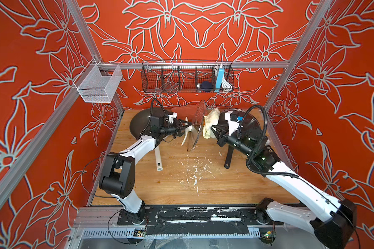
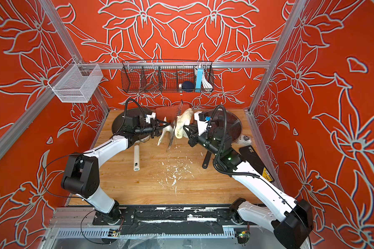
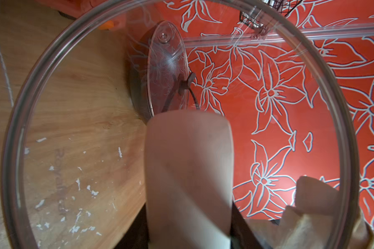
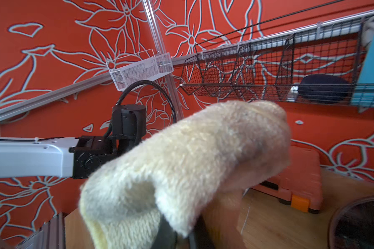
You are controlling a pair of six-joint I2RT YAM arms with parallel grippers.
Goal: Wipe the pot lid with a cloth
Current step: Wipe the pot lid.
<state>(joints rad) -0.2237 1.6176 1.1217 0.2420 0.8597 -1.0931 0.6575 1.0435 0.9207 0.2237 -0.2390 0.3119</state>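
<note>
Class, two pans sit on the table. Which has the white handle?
The pan on the left arm's side: its handle is white. The other pan, under the right arm, has a black handle.

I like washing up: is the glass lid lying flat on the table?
No, the glass lid is upright on edge, right beside the cloth.

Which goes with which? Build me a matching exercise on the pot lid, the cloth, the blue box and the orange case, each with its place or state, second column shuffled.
Things
1. pot lid
2. cloth
3. blue box
4. orange case

Places or states
A. upright in the black wire basket
B. lying at the far end of the table
C. tipped up on edge, see-through
D. bunched up at the lid's face

Pairs: 1-C, 2-D, 3-A, 4-B
</note>
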